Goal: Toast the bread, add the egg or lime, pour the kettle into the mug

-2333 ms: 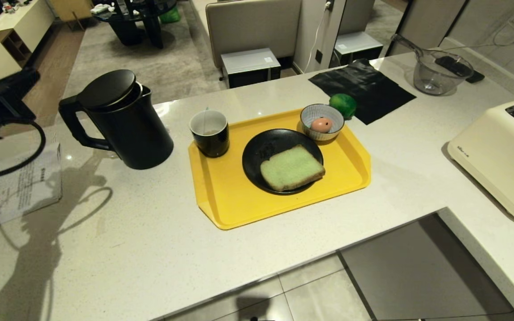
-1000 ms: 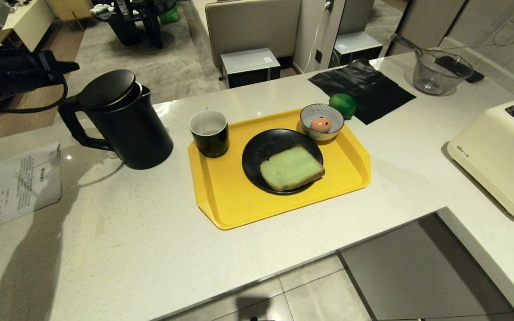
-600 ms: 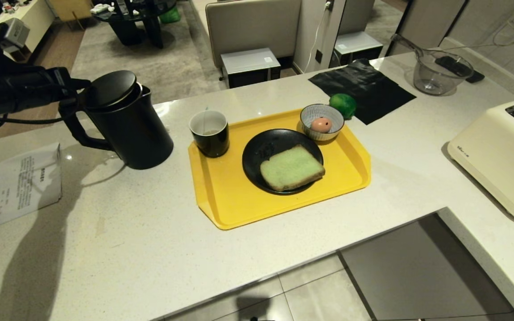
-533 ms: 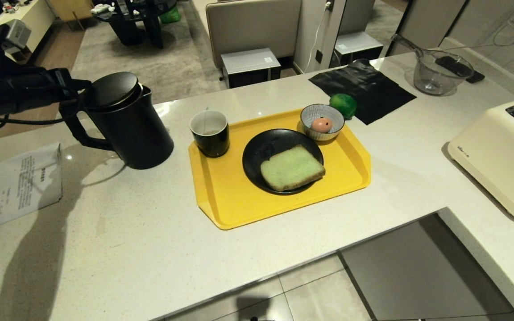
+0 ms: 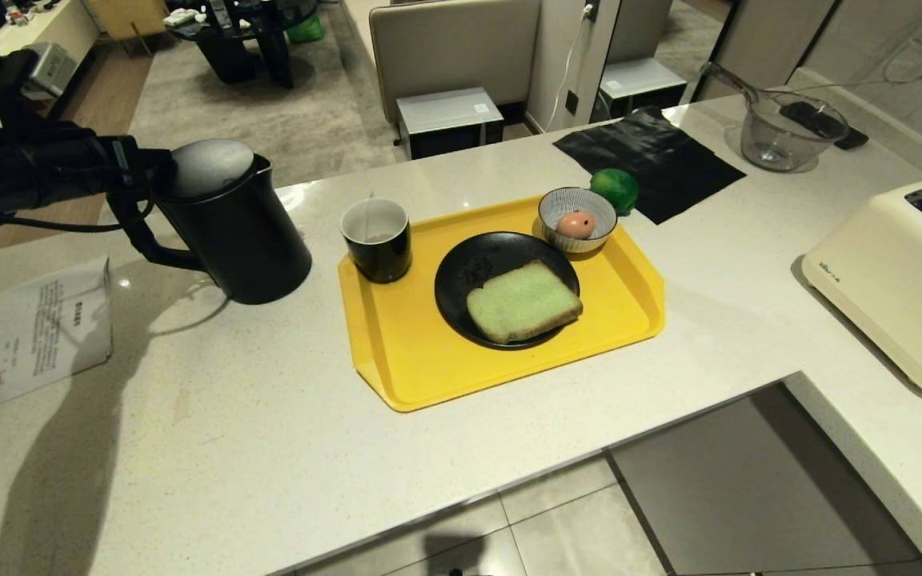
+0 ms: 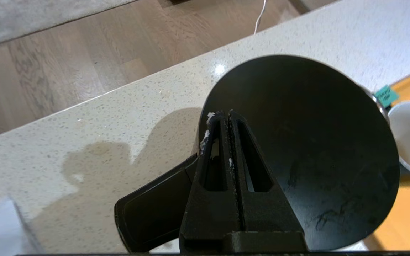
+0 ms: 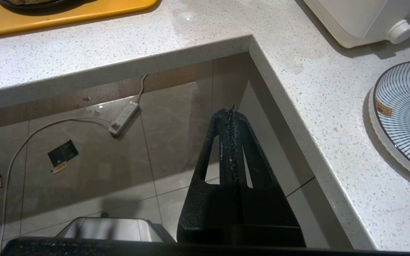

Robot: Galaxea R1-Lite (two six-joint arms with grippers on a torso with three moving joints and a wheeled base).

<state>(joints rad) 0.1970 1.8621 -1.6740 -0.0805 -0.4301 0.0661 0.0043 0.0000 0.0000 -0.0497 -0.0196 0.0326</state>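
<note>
Kettle (image 5: 225, 220) stands upright on the tabletop (image 5: 269, 432), directly beneath and just ahead of the left end effector (image 6: 225, 115), whose two fingers are pressed flat together with nothing between them. In the left wrist view the joined fingertips lie over the rim of the domed lid (image 6: 304, 142), on the handle side, and appear to touch it, though contact cannot be confirmed. The loop handle (image 5: 137, 232) hangs just below and behind those fingertips, on the side facing the arm, its grip running roughly vertical; the spout points away, toward the mug (image 5: 375, 238). The mug sits beyond the kettle from this end effector, on the near corner of the yellow tray (image 5: 397, 352), close to the kettle but apart from it.

Judging from this, the handle is what the pour turns on, and it lies under the wrist, so the fingers would have to spread and drop beside it.

The right end effector (image 7: 232, 110), also pressed together and empty, hangs parked over the floor off the tabletop's edge, far from the kettle; the left arm is plainly nearer.
</note>
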